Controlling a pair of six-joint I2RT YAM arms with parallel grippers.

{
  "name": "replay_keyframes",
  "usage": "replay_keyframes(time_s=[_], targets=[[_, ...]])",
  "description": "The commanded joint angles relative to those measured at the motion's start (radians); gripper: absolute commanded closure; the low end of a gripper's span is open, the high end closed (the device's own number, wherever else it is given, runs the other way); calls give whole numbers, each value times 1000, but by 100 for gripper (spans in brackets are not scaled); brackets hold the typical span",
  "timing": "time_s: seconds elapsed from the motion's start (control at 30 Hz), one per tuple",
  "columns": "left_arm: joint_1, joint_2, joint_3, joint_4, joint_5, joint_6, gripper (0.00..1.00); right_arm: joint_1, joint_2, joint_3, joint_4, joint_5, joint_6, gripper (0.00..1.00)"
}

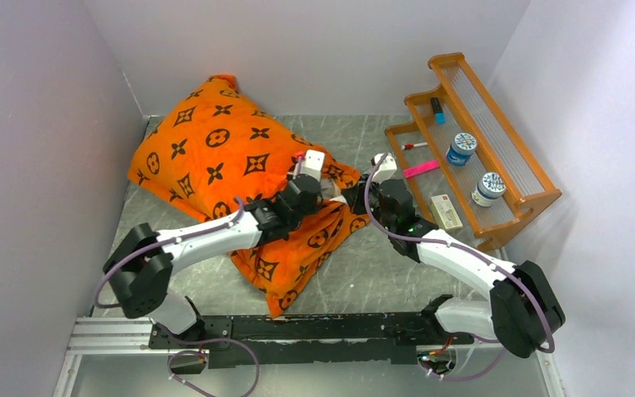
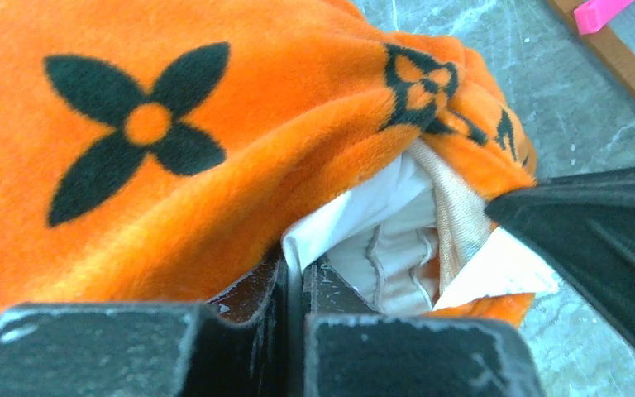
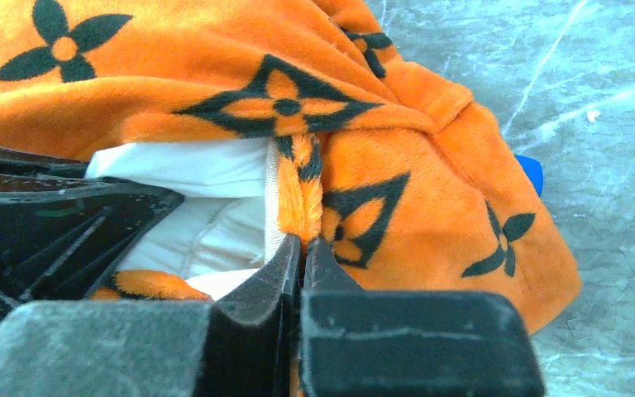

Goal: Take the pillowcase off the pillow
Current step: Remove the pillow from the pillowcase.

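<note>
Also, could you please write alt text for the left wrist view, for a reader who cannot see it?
The left gripper is shut on a fold of the white pillow, which shows in the mouth of the orange pillowcase. From the right, the dark right gripper reaches the pillowcase edge. Grey table lies behind.

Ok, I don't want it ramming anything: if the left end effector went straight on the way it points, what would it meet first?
Probably the white pillow in the pillowcase opening; its fabric sits right at the left end effector's closed tips. Depth beyond is unclear.
</note>
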Motion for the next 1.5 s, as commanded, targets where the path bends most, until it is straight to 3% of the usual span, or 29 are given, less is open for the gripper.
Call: replay_keyframes(time_s=[0.0,0.2,0.63,0.77,0.93,1.17,1.37,1.47], targets=[[69,-165,-119,-133,-119,-1,95,-35,-38,37,-195,226,-70,100],[100,-315,-241,-119,-155,-40,95,-35,-18,42,-223,257,-64,100],[105,-370,-279,-111,-279,-46,95,-76,115,118,-318,408,-70,100],[102,-365,-285,-69,-230,-16,95,-73,72,122,-278,239,-143,100],[94,-350,-278,-44,-175,18,95,-58,34,178,-280,21,-159,79],[84,-351,-270,-49,-180,30,95,-27,36,284,-318,-126,-154,55],[76,-352,-267,-51,-178,34,95,26,66,375,-395,-100,-164,28],[74,-352,-265,-56,-183,34,95,60,98,429,-425,-41,-176,23]])
